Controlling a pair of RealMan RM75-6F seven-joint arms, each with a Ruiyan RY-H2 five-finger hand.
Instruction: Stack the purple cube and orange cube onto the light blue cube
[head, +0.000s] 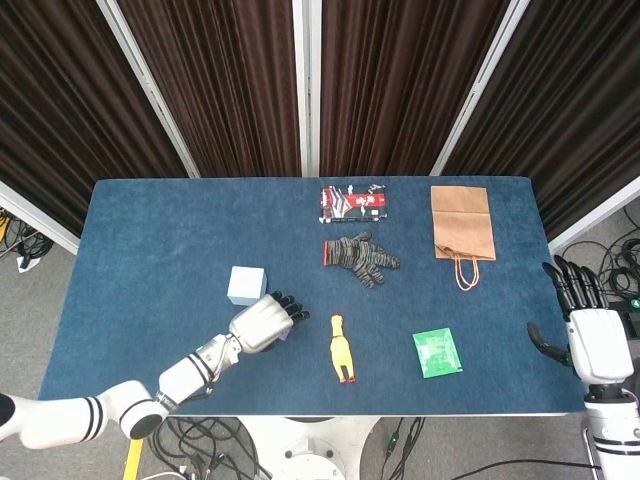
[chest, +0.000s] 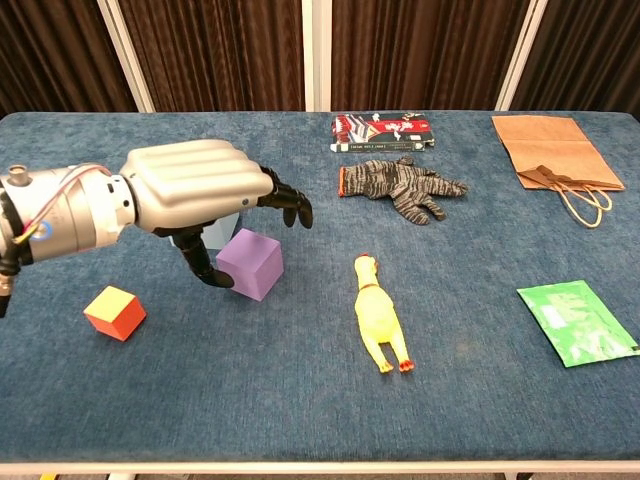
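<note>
The light blue cube (head: 247, 285) stands left of the table's middle; in the chest view my left hand mostly hides it. Just in front of it sits the purple cube (chest: 250, 263), which that hand covers in the head view. The orange cube (chest: 114, 312) lies apart at the near left. My left hand (chest: 195, 185) (head: 265, 322) hovers over the purple cube with fingers spread, thumb hanging beside the cube's left face, holding nothing. My right hand (head: 585, 320) stays open off the table's right edge.
A yellow rubber chicken (chest: 378, 312) lies just right of the purple cube. Further right is a green packet (head: 437, 352). A grey glove (head: 361, 256), a red box (head: 354, 203) and a brown paper bag (head: 462, 225) lie towards the back.
</note>
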